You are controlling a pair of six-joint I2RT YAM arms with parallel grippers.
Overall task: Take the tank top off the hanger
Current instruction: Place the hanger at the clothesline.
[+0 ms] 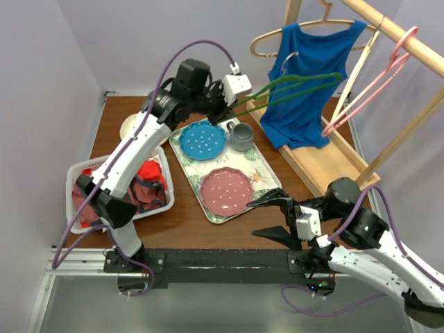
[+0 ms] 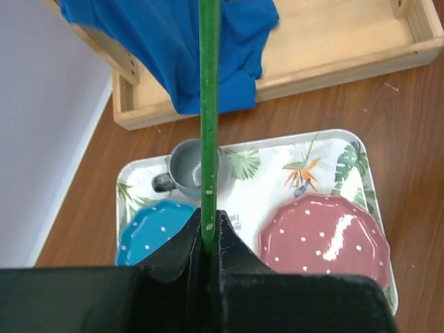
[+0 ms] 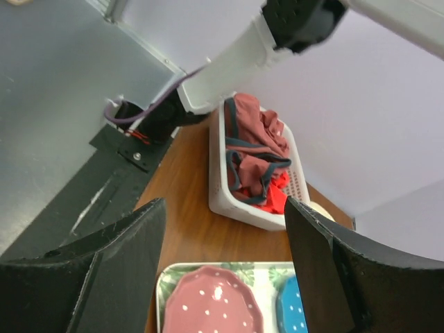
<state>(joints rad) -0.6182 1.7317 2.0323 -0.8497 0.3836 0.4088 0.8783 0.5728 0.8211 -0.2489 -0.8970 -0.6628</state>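
The left arm climbs steeply from its base and stretches over the far left corner of the tray (image 1: 262, 168). The left gripper (image 1: 225, 119) hangs above the tray's far edge, jaws pinched tight on the wire of the green hanger (image 2: 209, 104). The right arm is held high off the tray's near right corner. The right gripper (image 1: 269, 216) is level, jaws spread wide with nothing between them, pointing across the tray's near edge.

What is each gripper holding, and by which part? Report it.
Left gripper clamps the green hanger at its near end; right gripper is open, holding nothing.
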